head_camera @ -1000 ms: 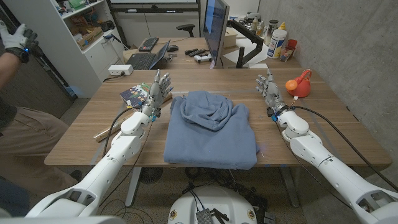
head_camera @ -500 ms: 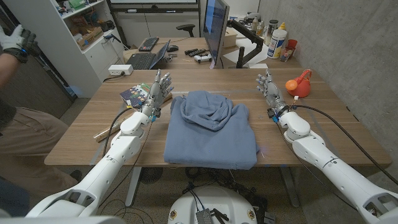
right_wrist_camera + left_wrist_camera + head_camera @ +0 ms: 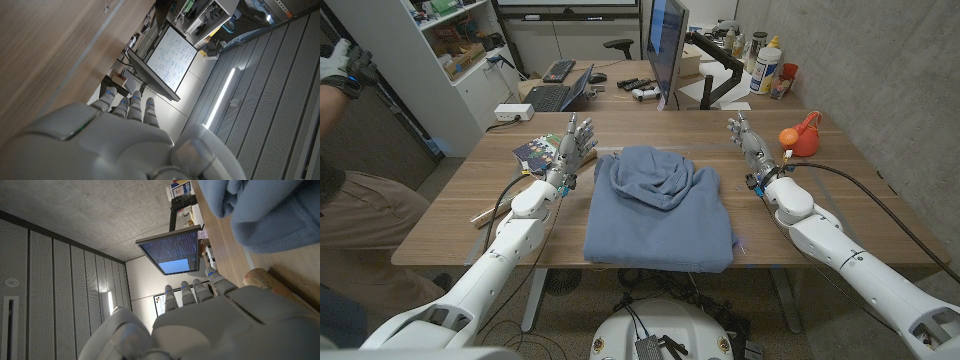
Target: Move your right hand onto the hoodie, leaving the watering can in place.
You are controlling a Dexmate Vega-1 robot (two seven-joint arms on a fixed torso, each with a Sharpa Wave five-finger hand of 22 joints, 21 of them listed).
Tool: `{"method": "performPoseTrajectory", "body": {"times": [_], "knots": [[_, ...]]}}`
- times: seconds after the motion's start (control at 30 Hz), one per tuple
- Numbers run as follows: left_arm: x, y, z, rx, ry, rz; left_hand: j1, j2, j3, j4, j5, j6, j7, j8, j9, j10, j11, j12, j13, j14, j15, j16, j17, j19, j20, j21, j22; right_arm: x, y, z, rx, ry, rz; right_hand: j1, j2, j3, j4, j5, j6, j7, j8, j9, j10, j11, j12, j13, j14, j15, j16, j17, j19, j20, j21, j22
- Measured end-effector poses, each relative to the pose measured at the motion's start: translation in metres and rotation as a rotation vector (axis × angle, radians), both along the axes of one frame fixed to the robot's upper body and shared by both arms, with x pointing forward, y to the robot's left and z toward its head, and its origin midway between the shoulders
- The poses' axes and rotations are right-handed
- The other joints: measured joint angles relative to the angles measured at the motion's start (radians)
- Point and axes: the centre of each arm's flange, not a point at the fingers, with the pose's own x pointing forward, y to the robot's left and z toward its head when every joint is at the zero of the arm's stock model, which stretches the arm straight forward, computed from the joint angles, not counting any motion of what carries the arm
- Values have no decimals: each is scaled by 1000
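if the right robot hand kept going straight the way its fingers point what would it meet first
Probably nothing on this table. The right robot hand points toward the far edge, passing between the hoodie and the watering can. Bare wood lies ahead, then the monitor area beyond, though depth is unclear.

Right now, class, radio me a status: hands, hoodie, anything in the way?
Both hands open: left hand beside hoodie, right hand between hoodie and watering can, touching neither. Nothing in the way.

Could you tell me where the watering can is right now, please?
In the head view, the orange watering can stands at the table's far right, just beyond the right hand.
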Motion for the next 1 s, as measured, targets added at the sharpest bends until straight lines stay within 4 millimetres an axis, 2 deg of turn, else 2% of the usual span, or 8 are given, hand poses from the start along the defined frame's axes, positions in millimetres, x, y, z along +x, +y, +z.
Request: {"method": "performPoseTrajectory", "body": {"times": [1.0], "knots": [[-2, 9, 0, 20, 9, 7, 0, 0, -6, 0, 0, 0, 0, 0, 0, 4, -4, 0, 0, -11, -1, 0, 0, 0, 0, 0, 0, -19, 13, 8, -172, -65, -115, 0, 0, 0, 0, 0, -4, -4, 0, 0, -4, -4, 0, 0, -18, -7, 0, -2, 0, 0, -14, 0]]}}
